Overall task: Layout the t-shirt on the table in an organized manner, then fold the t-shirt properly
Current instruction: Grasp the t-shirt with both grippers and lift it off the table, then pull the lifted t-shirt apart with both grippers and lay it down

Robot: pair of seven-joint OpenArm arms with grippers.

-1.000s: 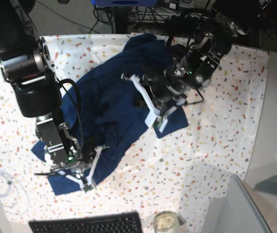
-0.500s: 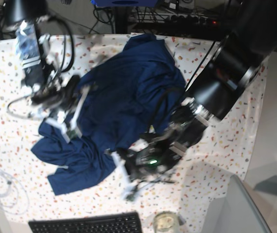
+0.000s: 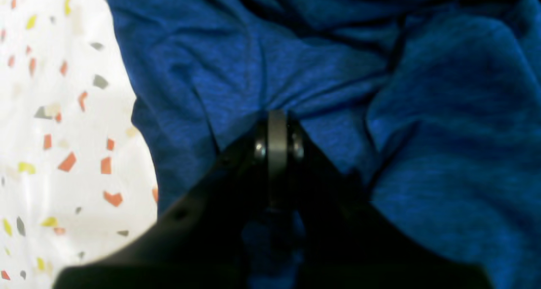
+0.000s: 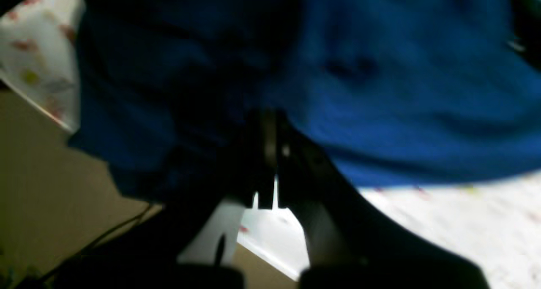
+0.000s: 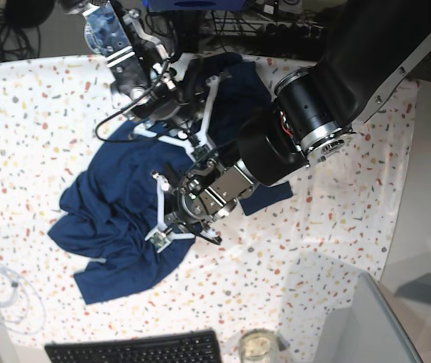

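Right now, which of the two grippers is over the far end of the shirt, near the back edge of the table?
The right gripper; it sits at the far end of the t-shirt, while the left gripper is lower, toward the keyboard.

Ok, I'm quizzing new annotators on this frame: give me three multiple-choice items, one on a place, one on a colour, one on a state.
1. Where does the keyboard lie?
A. near bottom edge of base view
B. on the t-shirt
C. at the far edge

2. What colour is the t-shirt?
A. red
B. dark navy blue
C. white

3. How is the left hand?
A. wide open
B. shut on the t-shirt
C. out of view

Answers: A, the black keys show at the bottom of the base view; B, every view shows plain blue fabric; B, the left wrist view shows closed jaws with cloth gathered at the tips.
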